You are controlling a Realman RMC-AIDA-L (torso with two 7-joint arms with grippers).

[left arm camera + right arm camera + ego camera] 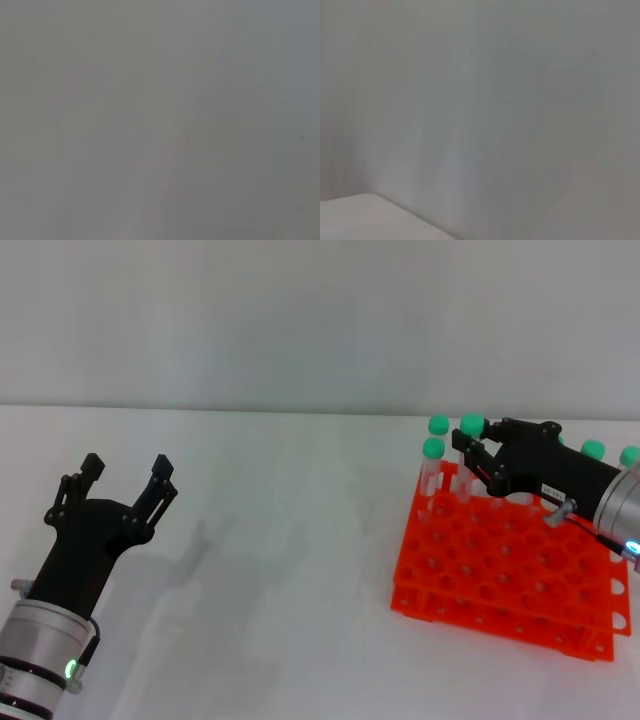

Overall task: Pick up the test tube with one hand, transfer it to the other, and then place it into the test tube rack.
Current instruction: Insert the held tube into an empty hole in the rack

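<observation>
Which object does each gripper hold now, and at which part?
The left gripper is open and holds nothing. The right gripper closes on a clear tube with green cap just under the cap, above the orange plastic rack.

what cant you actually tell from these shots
- Head view: whether the right gripper is shut on the test tube; its fingers overlap the tube over the test tube rack.
- Head view: the far-right capped tubes, partly behind the right arm.
- Left and right wrist views: only blurred grey surface, no fingers or tube.
- The left gripper is open, empty.
</observation>
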